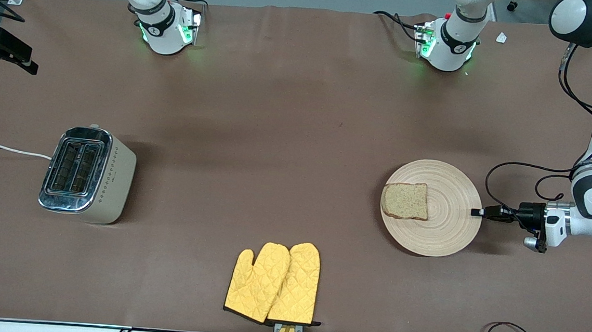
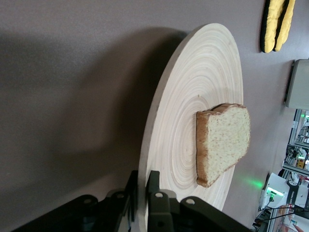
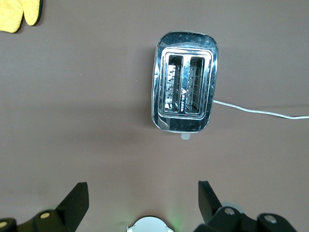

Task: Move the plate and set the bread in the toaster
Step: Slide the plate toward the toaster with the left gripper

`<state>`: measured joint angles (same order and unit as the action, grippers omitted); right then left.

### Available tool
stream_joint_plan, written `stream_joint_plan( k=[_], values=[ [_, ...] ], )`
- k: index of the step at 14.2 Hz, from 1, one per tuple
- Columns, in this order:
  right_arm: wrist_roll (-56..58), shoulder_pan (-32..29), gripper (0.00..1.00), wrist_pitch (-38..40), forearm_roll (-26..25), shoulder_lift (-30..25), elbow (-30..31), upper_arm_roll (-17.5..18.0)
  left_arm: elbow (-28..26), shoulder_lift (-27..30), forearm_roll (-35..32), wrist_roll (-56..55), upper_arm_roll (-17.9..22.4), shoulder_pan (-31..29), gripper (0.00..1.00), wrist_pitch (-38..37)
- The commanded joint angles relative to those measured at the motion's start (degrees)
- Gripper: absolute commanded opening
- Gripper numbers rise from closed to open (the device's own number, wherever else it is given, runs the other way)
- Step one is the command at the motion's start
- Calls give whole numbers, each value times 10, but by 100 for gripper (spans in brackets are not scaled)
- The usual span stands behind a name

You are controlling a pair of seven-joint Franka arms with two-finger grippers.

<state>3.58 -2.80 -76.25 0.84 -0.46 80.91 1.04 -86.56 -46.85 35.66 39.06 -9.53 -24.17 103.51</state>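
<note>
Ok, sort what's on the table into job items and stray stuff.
Job: plate, its rim pinched by the left gripper; bread on the plate; toaster, both slots empty.
Stray: yellow oven mitts; right gripper open beyond the toaster.

Grooved matt wooden plate [image 1: 442,233], glossy chrome-topped toaster [image 1: 87,174], quilted cloth mitts [image 1: 274,282].

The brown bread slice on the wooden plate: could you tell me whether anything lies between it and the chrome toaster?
Nothing visible does. The brown bread slice lies on the round tan wooden plate, whose rim the left gripper pinches. Bare table runs to the cream, chrome-topped toaster, slots empty. The yellow oven mitts lie nearer the camera, off that line.
</note>
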Motion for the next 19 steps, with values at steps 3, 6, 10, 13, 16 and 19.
stream_joint_plan(
  k=[3,6,10,13,16,19],
  values=[
    [0,-6,100,2,7,-7,8,1,5,5,0,7,-48,-3,0,9],
    [0,-6,100,1,7,-7,7,1,20,4,0,1,-102,6,0,10],
    [-1,-5,100,1,7,-7,7,1,20,2,55,-50,-145,61,0,35],
    [0,-5,100,1,7,-7,7,1,19,-1,137,-74,-145,147,0,92],
    [-1,-5,100,0,7,-7,14,1,19,-4,189,-129,-144,232,0,183],
    [-4,-1,100,-7,7,-6,44,2,28,-34,228,-178,-142,314,0,276]
  ],
)
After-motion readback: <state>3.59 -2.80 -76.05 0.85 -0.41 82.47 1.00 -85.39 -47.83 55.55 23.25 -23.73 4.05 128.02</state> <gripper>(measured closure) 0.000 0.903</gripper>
